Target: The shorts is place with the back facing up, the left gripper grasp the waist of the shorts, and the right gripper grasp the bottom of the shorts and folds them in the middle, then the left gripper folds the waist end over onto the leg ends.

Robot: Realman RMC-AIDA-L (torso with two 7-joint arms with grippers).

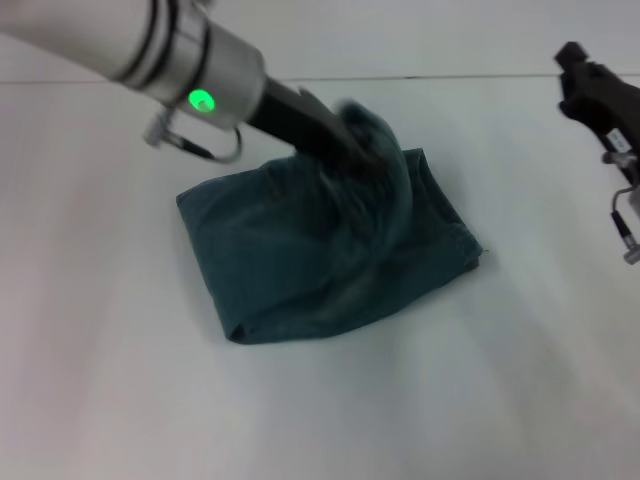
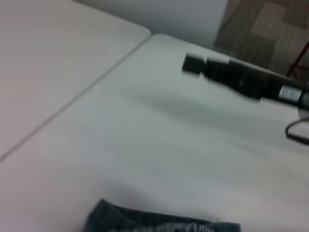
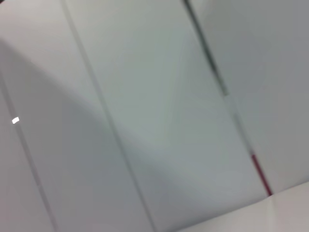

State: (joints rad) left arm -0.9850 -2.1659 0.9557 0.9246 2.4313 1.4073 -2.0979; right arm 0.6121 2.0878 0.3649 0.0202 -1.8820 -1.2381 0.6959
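Blue-green faded denim shorts [image 1: 320, 250], folded into a soft rumpled rectangle, lie mid-table [image 1: 120, 400], long axis diagonal. Left gripper [image 1: 350, 145] pinches a lifted cloth fold. Right gripper [image 1: 575, 65] hangs near the table's right edge, fingers closed.

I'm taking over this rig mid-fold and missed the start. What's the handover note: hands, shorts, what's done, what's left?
Left hand: raised above the shorts, lifting a blurred bunch of denim; grip itself not visible.
Right hand: raised at the right side of the table, well away from the cloth, holding nothing.
Shorts: a compact folded bundle mid-table.
Done: lengthwise fold looks complete.
Left: lay the waist end over the leg hems, let go, pull back.
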